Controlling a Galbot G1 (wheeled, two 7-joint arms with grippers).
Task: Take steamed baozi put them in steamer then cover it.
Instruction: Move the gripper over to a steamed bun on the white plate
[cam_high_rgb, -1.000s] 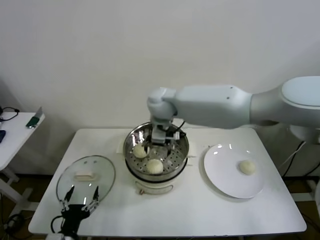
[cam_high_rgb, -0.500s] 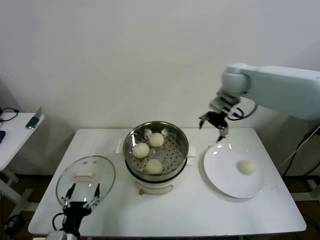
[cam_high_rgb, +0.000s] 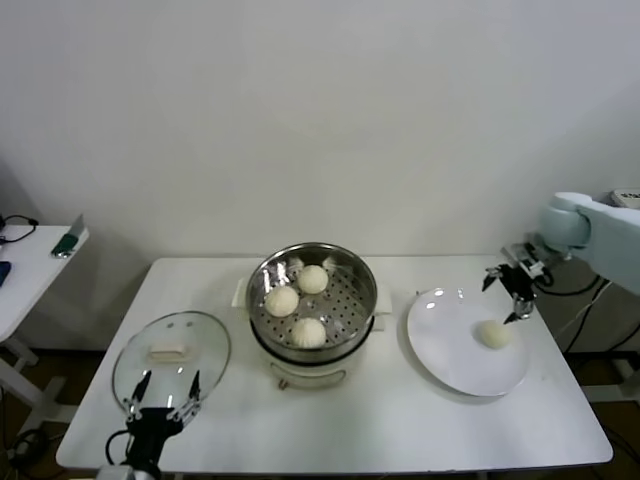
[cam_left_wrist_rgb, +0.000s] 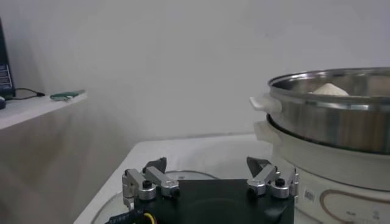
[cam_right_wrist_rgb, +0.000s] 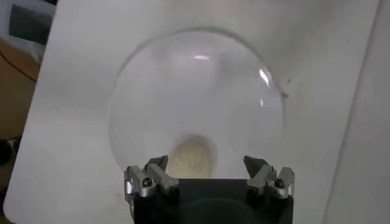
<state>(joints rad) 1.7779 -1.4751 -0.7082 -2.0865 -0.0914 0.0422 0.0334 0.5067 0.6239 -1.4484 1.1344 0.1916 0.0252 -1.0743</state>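
Three smooth cream-white baozi (cam_high_rgb: 296, 298) are sitting in your shiny round steel steamer (cam_high_rgb: 313, 304); one is lying on the flat white plate (cam_high_rgb: 445, 350). Your right gripper (cam_high_rgb: 510, 291) is hovering above it, spread wide, empty. Left gripper (cam_high_rgb: 160, 397) is idling open beside the clear glass cover (cam_high_rgb: 171, 352), its arm cut off.

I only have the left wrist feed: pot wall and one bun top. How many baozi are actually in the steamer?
Observer: Three steamed baozi sit on the perforated tray of the steamer, seen from the head view.
Operator: Where's the fourth?
Observer: On the white plate to the steamer's right, one baozi lying alone.
Operator: Right arm?
Observer: The right gripper hangs open just above that baozi, not touching it; its wrist view shows the bun between the fingers.
Operator: Cover on yet?
Observer: No. The cover lies flat on the table left of the steamer, with the left gripper open at its near edge.
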